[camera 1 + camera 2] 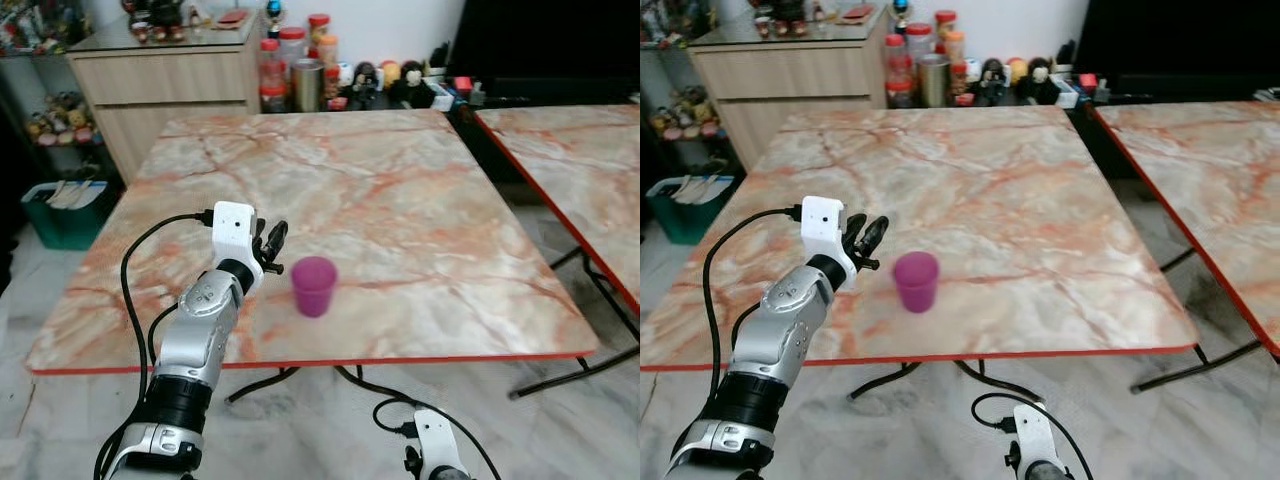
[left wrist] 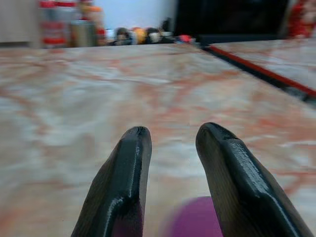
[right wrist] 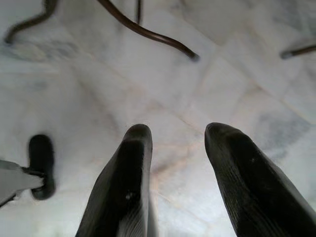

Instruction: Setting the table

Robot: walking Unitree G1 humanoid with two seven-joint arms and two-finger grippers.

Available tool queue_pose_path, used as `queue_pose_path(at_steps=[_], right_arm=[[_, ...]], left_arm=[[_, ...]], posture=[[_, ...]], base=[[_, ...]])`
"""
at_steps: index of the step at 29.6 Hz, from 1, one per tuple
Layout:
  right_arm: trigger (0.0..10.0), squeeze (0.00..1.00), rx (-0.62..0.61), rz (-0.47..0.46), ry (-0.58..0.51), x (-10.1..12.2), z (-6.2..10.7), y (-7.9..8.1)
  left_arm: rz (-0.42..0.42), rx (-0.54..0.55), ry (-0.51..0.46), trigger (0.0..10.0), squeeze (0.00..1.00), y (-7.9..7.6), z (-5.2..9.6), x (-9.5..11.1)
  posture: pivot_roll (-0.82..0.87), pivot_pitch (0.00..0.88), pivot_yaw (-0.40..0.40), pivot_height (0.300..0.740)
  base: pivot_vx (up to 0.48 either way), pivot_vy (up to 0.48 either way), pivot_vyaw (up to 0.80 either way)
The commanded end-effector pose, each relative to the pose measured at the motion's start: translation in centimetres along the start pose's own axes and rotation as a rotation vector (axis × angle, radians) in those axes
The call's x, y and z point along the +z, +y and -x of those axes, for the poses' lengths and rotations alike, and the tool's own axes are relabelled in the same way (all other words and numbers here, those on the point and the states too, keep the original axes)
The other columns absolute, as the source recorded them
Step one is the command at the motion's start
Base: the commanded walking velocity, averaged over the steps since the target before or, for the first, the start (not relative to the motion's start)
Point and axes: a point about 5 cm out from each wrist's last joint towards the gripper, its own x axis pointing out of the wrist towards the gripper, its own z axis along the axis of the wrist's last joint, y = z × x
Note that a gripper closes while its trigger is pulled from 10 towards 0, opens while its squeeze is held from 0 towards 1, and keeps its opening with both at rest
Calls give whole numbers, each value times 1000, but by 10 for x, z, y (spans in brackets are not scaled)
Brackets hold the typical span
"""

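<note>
A small magenta plastic cup [image 1: 314,285], smooth and tapering downward, stands upright with its mouth up near the front edge of the glossy orange-veined marble surface [image 1: 400,190] with its thin red rim. The left hand [image 1: 274,243] hovers just beside it, glossy black fingers [image 2: 123,182] spread apart; its wrist view cuts the cup to a blurred purple patch. The right hand [image 3: 173,133] hangs over pale marble floor tiles [image 3: 237,74], fingers spread.
</note>
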Motion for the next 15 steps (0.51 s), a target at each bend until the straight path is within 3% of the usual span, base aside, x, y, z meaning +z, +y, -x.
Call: queue_pose_path(at_steps=[1,7,15], right_arm=[[10000,0,7,8,-10,5,-1,2],[10000,0,6,10,-6,4,-1,2],[10000,0,6,12,0,2,0,2]], left_arm=[[-16,32,-23,10000,0,9,3,4],[-22,53,-18,10000,0,15,4,4],[-54,143,-4,10000,0,39,9,6]], posture=[[99,0,1,740],[97,0,2,740],[100,0,-2,740]], base=[[0,-398,0],[0,-66,0],[0,0,0]])
